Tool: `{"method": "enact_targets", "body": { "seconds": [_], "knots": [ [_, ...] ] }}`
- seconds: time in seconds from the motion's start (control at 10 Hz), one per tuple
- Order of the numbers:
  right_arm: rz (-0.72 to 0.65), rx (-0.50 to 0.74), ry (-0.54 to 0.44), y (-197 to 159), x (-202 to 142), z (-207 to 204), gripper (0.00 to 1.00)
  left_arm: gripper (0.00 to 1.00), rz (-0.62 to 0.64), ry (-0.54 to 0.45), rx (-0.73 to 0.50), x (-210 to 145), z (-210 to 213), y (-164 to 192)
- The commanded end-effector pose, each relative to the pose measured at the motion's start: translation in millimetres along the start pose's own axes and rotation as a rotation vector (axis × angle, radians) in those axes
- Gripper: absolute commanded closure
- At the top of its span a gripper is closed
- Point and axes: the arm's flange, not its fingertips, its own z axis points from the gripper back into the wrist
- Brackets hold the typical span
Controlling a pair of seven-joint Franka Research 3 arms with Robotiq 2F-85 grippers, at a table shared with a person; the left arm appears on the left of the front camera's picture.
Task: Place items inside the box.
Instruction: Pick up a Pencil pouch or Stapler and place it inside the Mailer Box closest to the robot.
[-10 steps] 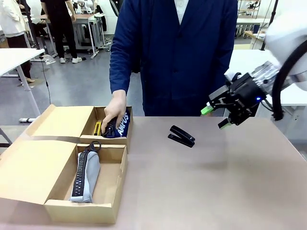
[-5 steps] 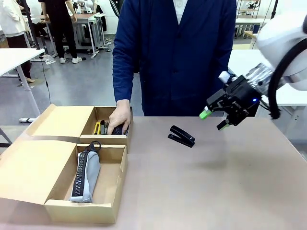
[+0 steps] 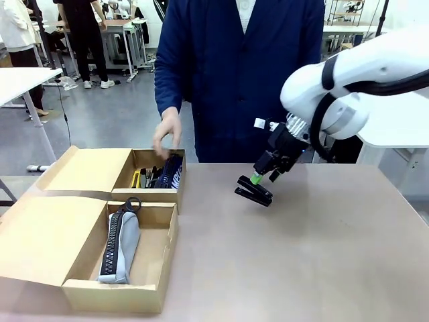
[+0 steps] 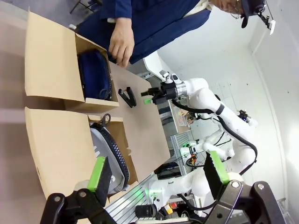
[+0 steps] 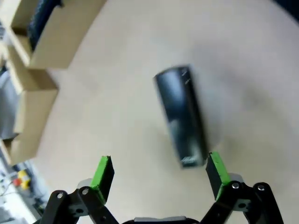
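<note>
Right gripper (image 3: 260, 176) is hovering, jaws spread wide, just over the black stapler (image 3: 254, 190), which is lying on the table (image 3: 301, 255) right of the box (image 3: 144, 195), outside it. Grasp step is starting. Next move is calling for lowering astride the stapler and closing.

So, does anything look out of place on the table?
Only the stapler: it lies alone on the table, outside the box. The open right tool is just above it.

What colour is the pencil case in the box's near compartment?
Grey pencil case, black zip; clearest in the front view.
</note>
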Motion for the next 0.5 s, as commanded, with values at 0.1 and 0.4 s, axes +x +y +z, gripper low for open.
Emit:
{"method": "enact_targets", "body": {
  "seconds": [0.1, 0.4],
  "knots": [
    [0.117, -0.118, -0.062, -11, 13, -34, 0.00, 0.00, -0.021, -0.015, -0.023, 0, 0, -2],
    [0.141, -0.145, -0.052, -8, 12, -54, 0.00, 0.00, -0.021, -0.015, -0.023, 0, 0, -2]
  ]
}}
